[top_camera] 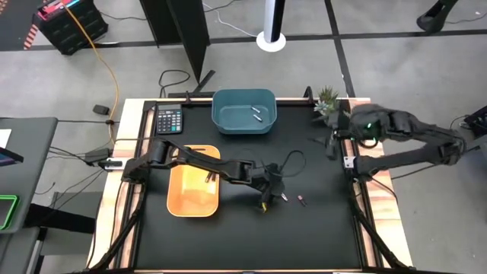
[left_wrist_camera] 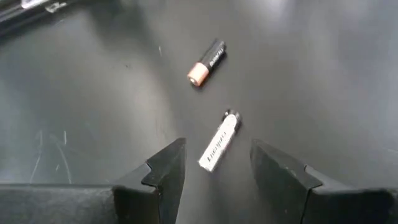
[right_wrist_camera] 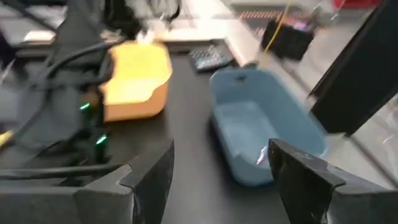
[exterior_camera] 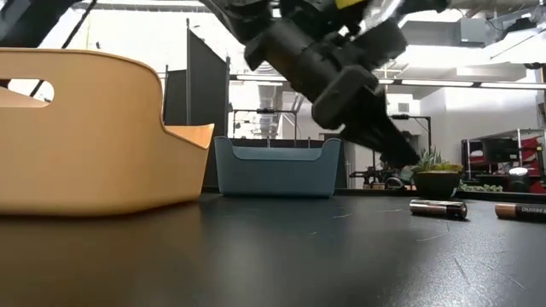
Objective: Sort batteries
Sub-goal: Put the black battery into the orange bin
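Note:
A whitish-silver battery [left_wrist_camera: 219,142] lies on its side on the black table, and a dark battery with a copper end [left_wrist_camera: 206,62] lies just beyond it. In the high view they are the silver battery [top_camera: 283,198] and the dark battery [top_camera: 301,200]. My left gripper [left_wrist_camera: 216,150] is open and hovers above the silver battery, one finger on either side, touching nothing. Two pale batteries [top_camera: 256,114] lie in the blue tray [top_camera: 228,122]. The orange tray [top_camera: 183,198] holds two small dark batteries [top_camera: 209,176]. My right gripper [right_wrist_camera: 221,155] is open and waits near the table's right edge.
The blue tray sits at the table's far edge and the orange tray at its left. A calculator [top_camera: 168,119] lies in the far left corner and a small potted plant [top_camera: 327,103] in the far right. A cable [top_camera: 293,161] loops near my left arm.

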Controlling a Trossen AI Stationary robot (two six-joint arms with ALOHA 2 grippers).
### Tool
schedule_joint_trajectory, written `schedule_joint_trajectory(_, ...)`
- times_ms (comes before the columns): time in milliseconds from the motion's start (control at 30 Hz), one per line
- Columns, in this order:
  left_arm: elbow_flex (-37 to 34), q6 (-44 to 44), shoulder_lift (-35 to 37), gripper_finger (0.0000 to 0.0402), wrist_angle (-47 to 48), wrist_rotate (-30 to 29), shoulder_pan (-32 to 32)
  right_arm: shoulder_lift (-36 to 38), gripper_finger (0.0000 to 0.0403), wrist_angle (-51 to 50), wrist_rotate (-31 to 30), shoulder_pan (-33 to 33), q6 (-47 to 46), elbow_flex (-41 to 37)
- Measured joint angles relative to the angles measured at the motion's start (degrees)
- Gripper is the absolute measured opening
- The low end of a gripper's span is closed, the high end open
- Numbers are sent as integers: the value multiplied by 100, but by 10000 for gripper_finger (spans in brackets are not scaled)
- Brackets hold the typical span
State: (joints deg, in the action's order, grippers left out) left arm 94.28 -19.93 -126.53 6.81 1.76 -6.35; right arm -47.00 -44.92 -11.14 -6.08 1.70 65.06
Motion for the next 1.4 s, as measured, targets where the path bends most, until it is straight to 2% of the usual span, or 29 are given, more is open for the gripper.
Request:
schedule_joint_trajectory(100, 203, -1, -137, 173, 23, 2, -13, -59, 276, -461, -463, 600, -402, -80)
schedule_joint_trajectory(267, 223, -56, -135, 173, -32, 7, -23, -45, 276, -371, -1041, 1549, -1117, -769)
schedule_joint_trajectory(467, 223, -128, -135, 173, 44, 11, 33, -82, 276, -319, -1599, 2437, -2819, -1783)
schedule_joint_trajectory(633, 221, -216, -135, 173, -412, 528, 209, -81, 276, -351, -1681, 3205, -4608, -2458)
schedule_joint_trajectory(800, 219, -279, -320, 173, -1263, 947, 299, -79, 276, -566, -2148, 3813, -5597, -2673)
schedule_joint_trajectory(933, 263, -328, -396, 173, -1757, 1054, 334, -112, 276, -624, -2177, 4127, -6169, -2671)
schedule_joint_trajectory(1033, 296, -328, -423, 173, -1628, 1068, 381, -302, 276, -586, -2168, 4362, -6526, -2671)
schedule_joint_trajectory(1267, 301, -87, -423, 173, -1427, 853, 523, -1473, 274, -583, -1984, 4704, -7056, -2671)
schedule_joint_trajectory(1400, 306, -71, -417, 173, -1195, 846, 526, -2216, 245, -580, -1700, 4777, -7338, -2671)
